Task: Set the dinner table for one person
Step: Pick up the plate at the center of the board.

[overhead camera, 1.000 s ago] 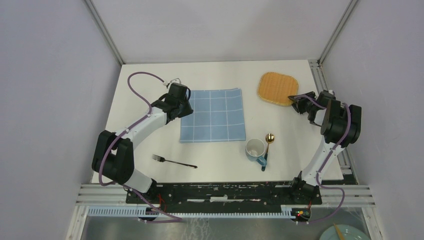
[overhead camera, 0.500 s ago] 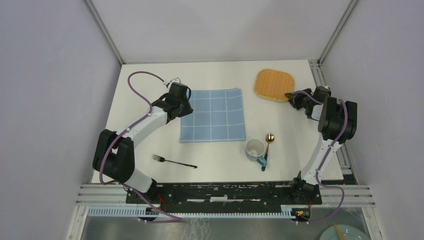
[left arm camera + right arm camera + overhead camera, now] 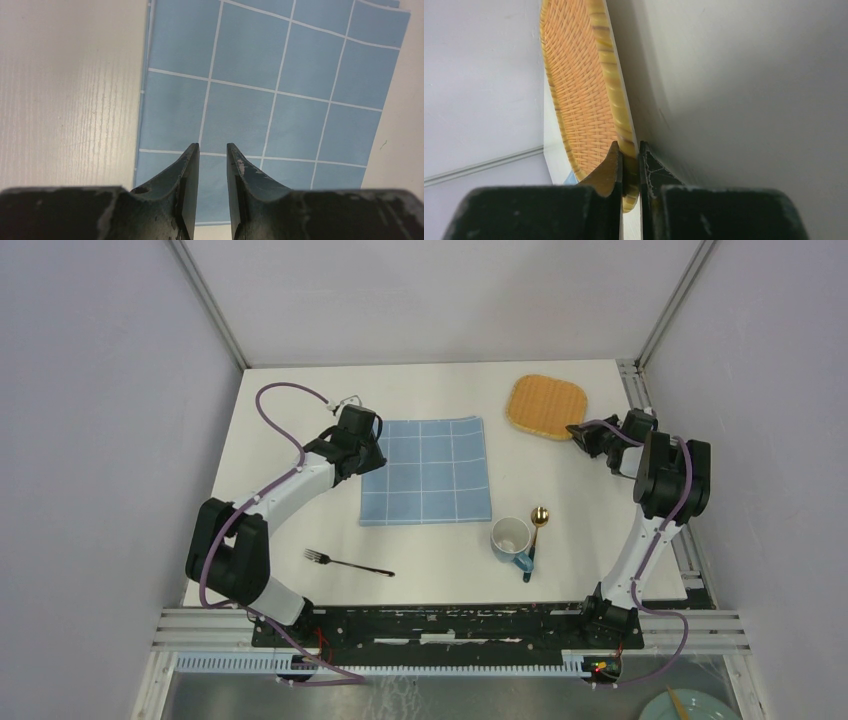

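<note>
On the large matte white rectangular tabletop (image 3: 440, 390), the right gripper (image 3: 629, 147) pinches the smooth pale rim of a rounded-square orange woven mat (image 3: 547, 408) at 1 o'clock, its fingers clamped on that edge. The left gripper (image 3: 213, 148) hovers over the 9 o'clock side of a flat blue cloth checked with thin white lines (image 3: 428, 472), near centre, with fingers narrowly parted and nothing between them. A blue-handled mug (image 3: 511, 538) stands at 5 o'clock, a gold-bowled spoon (image 3: 537, 523) just beside it. A dark slender fork (image 3: 348, 564) lies apart at 7 o'clock.
</note>
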Motion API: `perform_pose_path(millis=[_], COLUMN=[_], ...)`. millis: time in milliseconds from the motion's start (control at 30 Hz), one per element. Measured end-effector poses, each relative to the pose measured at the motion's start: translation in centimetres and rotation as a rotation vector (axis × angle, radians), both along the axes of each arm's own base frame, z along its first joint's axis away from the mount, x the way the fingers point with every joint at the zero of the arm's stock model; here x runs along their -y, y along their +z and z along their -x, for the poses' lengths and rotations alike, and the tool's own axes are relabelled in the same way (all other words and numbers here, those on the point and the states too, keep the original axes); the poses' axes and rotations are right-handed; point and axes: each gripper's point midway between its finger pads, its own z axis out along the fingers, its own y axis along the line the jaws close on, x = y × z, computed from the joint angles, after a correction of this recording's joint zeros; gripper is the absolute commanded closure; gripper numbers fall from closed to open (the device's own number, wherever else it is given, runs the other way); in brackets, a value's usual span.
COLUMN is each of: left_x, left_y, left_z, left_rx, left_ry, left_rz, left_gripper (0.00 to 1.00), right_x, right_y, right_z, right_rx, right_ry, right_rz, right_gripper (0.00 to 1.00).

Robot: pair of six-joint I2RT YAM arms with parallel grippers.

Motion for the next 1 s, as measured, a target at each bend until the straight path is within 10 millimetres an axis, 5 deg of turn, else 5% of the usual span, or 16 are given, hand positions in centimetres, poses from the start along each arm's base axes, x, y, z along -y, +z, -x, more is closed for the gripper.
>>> perform_pose_path(millis=[300, 1000], left_x=[0.0, 0.0], left_y=[0.0, 0.0], left_z=[0.0, 0.0], left_rx=[0.0, 0.0], left_ry=[0.0, -0.001], left_rz=[0.0, 0.001], left_gripper=[0.67, 0.67], right_x=[-0.6, -1.3], right_y=[0.5, 5.5], right_z=[0.9, 1.1], right_rx=[0.013, 0.075], right_ry=[-0.004, 0.021], right_rz=[-0.031, -0.043], right_gripper=[1.0, 1.0])
